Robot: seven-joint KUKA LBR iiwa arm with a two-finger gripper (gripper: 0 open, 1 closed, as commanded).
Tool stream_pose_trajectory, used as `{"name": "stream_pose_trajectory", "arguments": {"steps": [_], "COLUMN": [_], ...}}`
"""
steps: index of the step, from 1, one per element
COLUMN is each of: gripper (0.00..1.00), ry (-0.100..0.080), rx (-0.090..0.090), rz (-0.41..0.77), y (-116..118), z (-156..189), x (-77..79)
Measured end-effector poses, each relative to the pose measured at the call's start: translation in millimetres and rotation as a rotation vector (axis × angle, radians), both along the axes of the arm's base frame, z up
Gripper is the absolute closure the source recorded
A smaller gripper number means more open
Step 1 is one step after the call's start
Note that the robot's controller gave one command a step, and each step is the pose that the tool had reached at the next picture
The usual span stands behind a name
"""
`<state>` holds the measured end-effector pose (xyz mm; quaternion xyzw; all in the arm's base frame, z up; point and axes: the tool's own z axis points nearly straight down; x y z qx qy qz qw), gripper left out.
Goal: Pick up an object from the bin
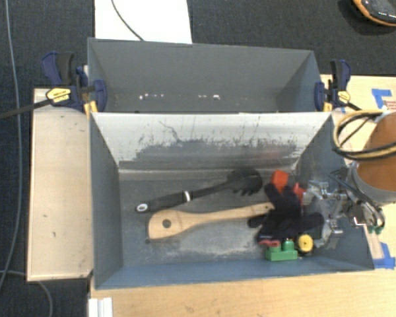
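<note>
My gripper [329, 209] is low at the bin's right side, right beside a small heap of things. Closest to it is a black, glove-like object [287, 218]. An orange piece [280, 179] sticks out at the back of the heap. A green block [280, 253] and a small yellow round piece [305, 244] lie at its front. I see nothing held by the gripper.
A wooden spatula [204, 218] lies flat across the bin floor, its blade to the left. Behind it lies a long black utensil [198, 192], its head next to the heap. The arm with its orange cover and cables comes in over the right wall.
</note>
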<state>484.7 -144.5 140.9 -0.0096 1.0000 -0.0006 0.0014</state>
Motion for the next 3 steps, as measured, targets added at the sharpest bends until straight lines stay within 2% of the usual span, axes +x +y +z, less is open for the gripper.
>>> {"name": "stream_pose_trajectory", "arguments": {"steps": [1, 2, 3], "gripper": [0.0, 0.0, 0.0], "ry": [-0.008, -0.001, -0.004], "rx": [-0.002, 0.0, 0.001], "rz": [-0.015, 0.025, -0.02], "y": [3, 9, 2], "z": [-14, -33, -46], "x": [-1.0, -0.2, 33.4]}}
